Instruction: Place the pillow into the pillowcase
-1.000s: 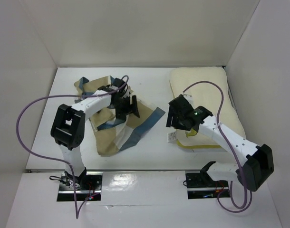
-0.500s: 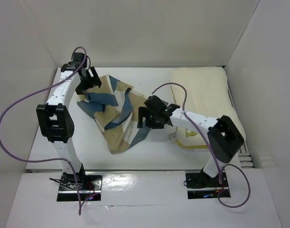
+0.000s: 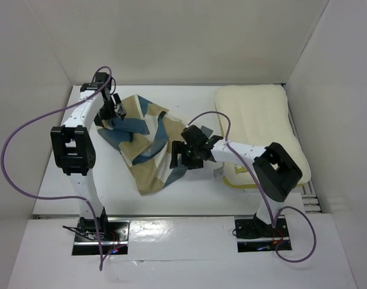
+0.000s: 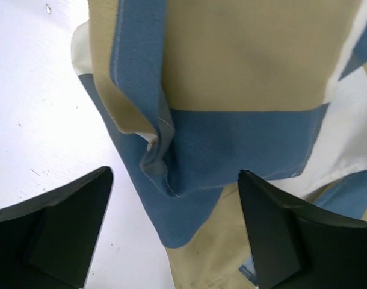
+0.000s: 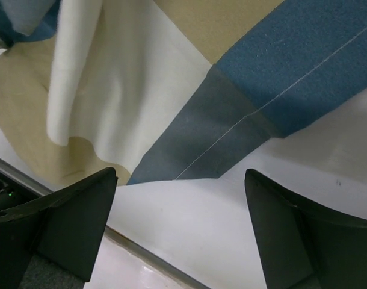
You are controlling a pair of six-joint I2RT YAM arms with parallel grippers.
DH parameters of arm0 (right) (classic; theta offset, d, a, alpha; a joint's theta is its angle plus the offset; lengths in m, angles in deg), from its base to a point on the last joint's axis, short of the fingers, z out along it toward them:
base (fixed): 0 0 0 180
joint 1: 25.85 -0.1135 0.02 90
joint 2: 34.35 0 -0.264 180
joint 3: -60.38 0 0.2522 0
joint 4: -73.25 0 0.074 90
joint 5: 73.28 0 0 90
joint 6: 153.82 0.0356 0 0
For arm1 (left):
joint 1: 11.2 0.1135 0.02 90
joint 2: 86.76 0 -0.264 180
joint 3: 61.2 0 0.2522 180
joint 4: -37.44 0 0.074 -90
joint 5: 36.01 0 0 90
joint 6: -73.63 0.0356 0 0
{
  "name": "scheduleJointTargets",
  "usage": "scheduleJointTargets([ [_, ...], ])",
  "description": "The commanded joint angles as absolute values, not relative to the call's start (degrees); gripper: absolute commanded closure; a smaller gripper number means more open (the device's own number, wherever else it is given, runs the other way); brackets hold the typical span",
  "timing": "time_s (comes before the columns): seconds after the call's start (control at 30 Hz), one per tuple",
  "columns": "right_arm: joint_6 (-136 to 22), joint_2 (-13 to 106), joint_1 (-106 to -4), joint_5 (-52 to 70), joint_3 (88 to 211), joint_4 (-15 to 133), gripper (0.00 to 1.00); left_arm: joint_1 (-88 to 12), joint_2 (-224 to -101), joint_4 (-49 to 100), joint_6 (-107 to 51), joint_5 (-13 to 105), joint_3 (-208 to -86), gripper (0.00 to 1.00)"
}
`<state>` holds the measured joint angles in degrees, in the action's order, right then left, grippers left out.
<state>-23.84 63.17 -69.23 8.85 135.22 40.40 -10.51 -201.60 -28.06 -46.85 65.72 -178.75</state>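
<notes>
The pillowcase (image 3: 144, 141), in blue, tan and cream checks, lies crumpled on the left-middle of the table. The cream pillow (image 3: 259, 117) with its yellow edge lies flat at the right. My left gripper (image 3: 114, 109) hangs open over the pillowcase's far-left corner. In the left wrist view a blue and tan fold (image 4: 231, 90) lies between the spread fingers (image 4: 57, 232), ungripped. My right gripper (image 3: 183, 155) stands open at the pillowcase's right edge. In the right wrist view its gripper (image 5: 180, 232) is above bare table, with the blue hem (image 5: 262, 78) just ahead.
White walls close in the table (image 3: 69, 174) at the back and on both sides. Purple cables loop from both arms. The table's near edge (image 5: 141, 253) shows in the right wrist view. A white tag (image 3: 218, 173) sticks out at the pillow's near-left corner.
The left arm swung from the cloth's middle to its far-left corner; the right arm went from the pillow to the cloth's right edge. Both grippers opened wider. The pillowcase now lies differently.
</notes>
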Motion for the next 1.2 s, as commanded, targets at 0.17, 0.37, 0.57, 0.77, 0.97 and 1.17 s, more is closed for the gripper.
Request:
scheduleJointTargets([
  [0.17,-22.6,70.9,-69.5,8.7,138.5,46.1,0.16,-8.8,-205.1,-29.0,-47.5,63.1,-182.7,0.66],
  [0.37,-22.6,73.7,-70.7,12.1,140.8,44.8,0.64,-7.8,-201.7,-29.0,-48.0,60.3,-186.2,1.00],
  [0.57,-22.1,74.0,-71.2,18.2,142.0,41.4,1.00,-6.6,-198.2,-27.6,-49.2,59.6,-190.3,1.00],
  [0.77,-23.5,66.0,-71.7,23.2,137.4,35.3,1.00,-2.6,-200.2,-27.0,-52.1,57.2,-199.0,1.00],
  [0.97,-24.2,58.8,-73.8,27.2,133.8,29.1,1.00,2.9,-206.7,-24.1,-57.5,63.6,-207.8,1.00],
  [1.17,-23.6,55.9,-74.4,26.4,132.4,29.3,1.00,4.0,-215.3,-20.0,-56.4,49.2,-213.0,0.14],
])
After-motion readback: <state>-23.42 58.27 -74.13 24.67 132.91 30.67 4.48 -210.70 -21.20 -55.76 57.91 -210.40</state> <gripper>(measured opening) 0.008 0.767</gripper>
